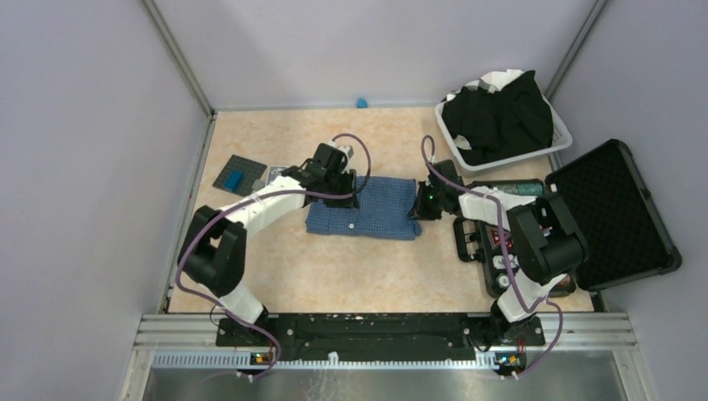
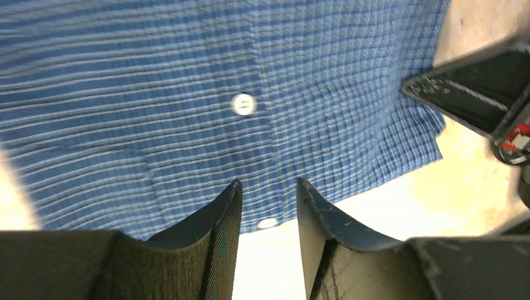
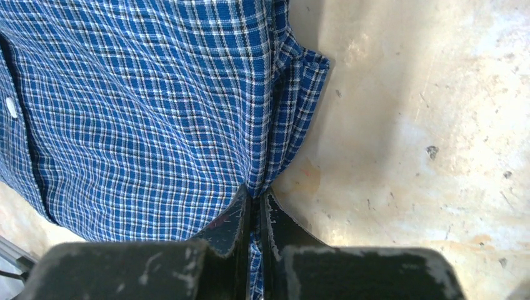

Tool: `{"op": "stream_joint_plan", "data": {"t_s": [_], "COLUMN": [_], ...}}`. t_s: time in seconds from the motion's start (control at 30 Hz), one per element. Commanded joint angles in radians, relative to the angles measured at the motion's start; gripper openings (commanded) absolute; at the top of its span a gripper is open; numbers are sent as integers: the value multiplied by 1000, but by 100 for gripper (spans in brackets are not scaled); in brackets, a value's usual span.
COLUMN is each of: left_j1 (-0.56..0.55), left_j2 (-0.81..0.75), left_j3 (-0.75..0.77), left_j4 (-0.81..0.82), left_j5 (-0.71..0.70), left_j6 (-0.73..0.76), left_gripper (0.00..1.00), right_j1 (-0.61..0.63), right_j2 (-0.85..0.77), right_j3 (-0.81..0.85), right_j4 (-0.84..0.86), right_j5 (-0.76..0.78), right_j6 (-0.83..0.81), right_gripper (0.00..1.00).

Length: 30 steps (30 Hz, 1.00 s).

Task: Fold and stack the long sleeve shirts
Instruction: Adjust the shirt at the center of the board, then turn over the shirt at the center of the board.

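The blue checked shirt [image 1: 363,207] was found folded into a flat rectangle at the middle of the bench [image 1: 275,276], its long axis laid left to right. Which end the collar faced could not be told. Its right-hand edge was pinched between the closed jaws of the right pincer [image 3: 255,203]. The left pincer [image 2: 267,190] was held partly open over the shirt's left part, with nothing gripped. The black shirts [image 1: 499,117] were heaped in a white basket [image 1: 449,138] at the far right.
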Motion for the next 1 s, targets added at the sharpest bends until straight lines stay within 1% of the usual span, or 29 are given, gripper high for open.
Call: {"op": "stream_joint_plan", "data": {"t_s": [0.0, 0.07, 0.17, 0.23, 0.33, 0.43, 0.57, 0.77, 0.97], "left_j1": [61, 109, 171, 185, 186, 186, 183, 148, 112], "left_j2": [-118, -121, -107, -75, -4, 47, 103, 111, 116], "left_j3": [39, 21, -6, 0, 29, 49, 67, 55, 49], "left_j4": [-129, -145, -108, -89, -71, -47, -51, -62, -41], "left_j5": [-222, -258, -237, -235, -253, -242, -265, -364, -314], "left_j6": [59, 74, 95, 105, 112, 106, 96, 94, 65], "left_gripper": [43, 41, 37, 36, 35, 32, 27, 20, 18], "right_j1": [-5, -6, -5, -6, -6, -6, -7, -12, -12], "right_j2": [-66, -79, -91, -97, -104, -113, -138, -221, -285], "right_j3": [44, 55, 68, 77, 90, 103, 120, 177, 254], "right_j4": [-69, -82, -97, -104, -116, -130, -161, -232, -296], "right_j5": [26, 28, 32, 28, 23, 23, 21, 11, -43], "right_j6": [-28, -35, -41, -46, -47, -51, -53, -64, -70], "right_gripper": [0, 0, 0, 0, 0, 0, 0, 0, 0]}}
